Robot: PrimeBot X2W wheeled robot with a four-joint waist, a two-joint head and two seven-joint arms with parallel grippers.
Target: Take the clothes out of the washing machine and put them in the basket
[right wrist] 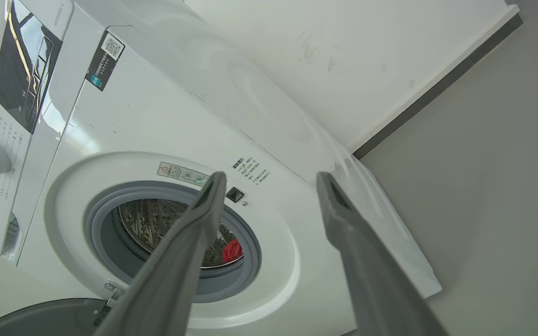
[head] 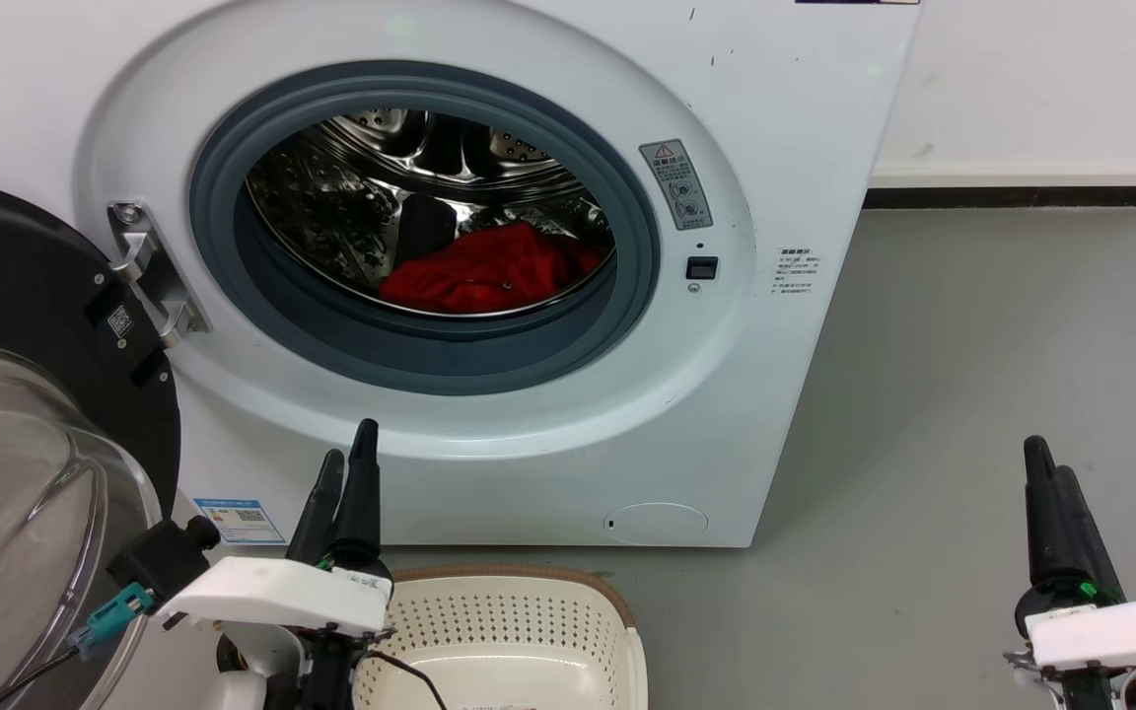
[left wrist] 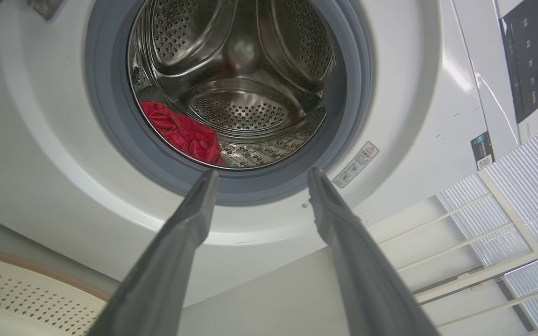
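The white washing machine (head: 775, 118) stands open, its steel drum ringed in grey rubber. The red clothes (head: 489, 271) lie at the bottom of the drum, also seen in the left wrist view (left wrist: 182, 133) and the right wrist view (right wrist: 232, 250). The cream basket (head: 617, 616) with a brown rim sits on the floor in front of the washer. My left gripper (head: 346, 459) is open, below the drum opening and just left of the basket, holding nothing (left wrist: 260, 173). My right gripper (head: 1046, 463) is open over the floor to the right of the washer (right wrist: 271, 176).
The washer's black-rimmed glass door (head: 26, 414) is swung open at the far left, close to my left arm. Grey floor (head: 972, 375) stretches right of the washer to a white wall with a dark skirting (head: 1012, 195).
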